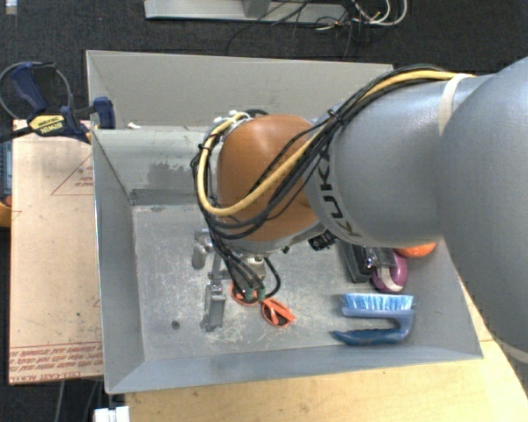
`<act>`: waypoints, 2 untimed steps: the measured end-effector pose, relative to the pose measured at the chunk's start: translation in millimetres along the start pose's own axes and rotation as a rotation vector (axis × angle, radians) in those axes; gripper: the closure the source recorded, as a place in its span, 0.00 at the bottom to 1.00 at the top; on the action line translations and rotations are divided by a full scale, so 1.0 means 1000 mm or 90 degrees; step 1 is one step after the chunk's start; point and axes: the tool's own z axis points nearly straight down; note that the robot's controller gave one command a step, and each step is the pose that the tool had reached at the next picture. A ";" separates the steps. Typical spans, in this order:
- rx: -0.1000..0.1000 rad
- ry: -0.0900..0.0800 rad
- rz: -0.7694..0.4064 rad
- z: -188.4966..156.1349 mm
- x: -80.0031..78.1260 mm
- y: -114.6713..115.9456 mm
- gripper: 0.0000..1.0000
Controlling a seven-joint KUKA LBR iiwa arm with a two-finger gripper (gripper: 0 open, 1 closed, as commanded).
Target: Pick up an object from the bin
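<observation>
Nearest of all, at the bin's (114, 262) near right, lay a blue brush (378, 303), pale bristle head on top and its curved blue handle hooking back to the left just nearer the front wall. Moving left along the near floor, there was a small orange-red piece (278, 312), crumpled-looking, lying alone on scuffed grey metal. Right beside it, to its left, the gripper (213, 310) was down low at the left-centre of the floor, its metal tip at or close to the bare surface; whether it was apart or together could not be told from this angle, and it was not over any thing, the orange-red piece being the closest to it, just to the right. A step farther back on the right side, a purple-and-white rounded thing (391, 275) sat tucked under the arm, with a dark block (356, 262) touching or just beside it on the left and an orange thing (416, 251) peeking out behind it, mostly hidden. Above the gripper rose the wrist's domed orange cover (260, 178), wrapped by looping black and yellow cables (213, 202). Coming in from the right, the big grey arm (422, 156) spanned the bin's middle and far right, and on its casing the letters of the KUKA lettering (326, 192) ran sideways in black, only partly readable behind the cables.
</observation>
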 end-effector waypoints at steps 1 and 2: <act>-0.001 -0.004 0.003 -0.005 -0.002 -0.001 0.00; 0.000 0.000 -0.098 0.095 0.006 -0.065 0.00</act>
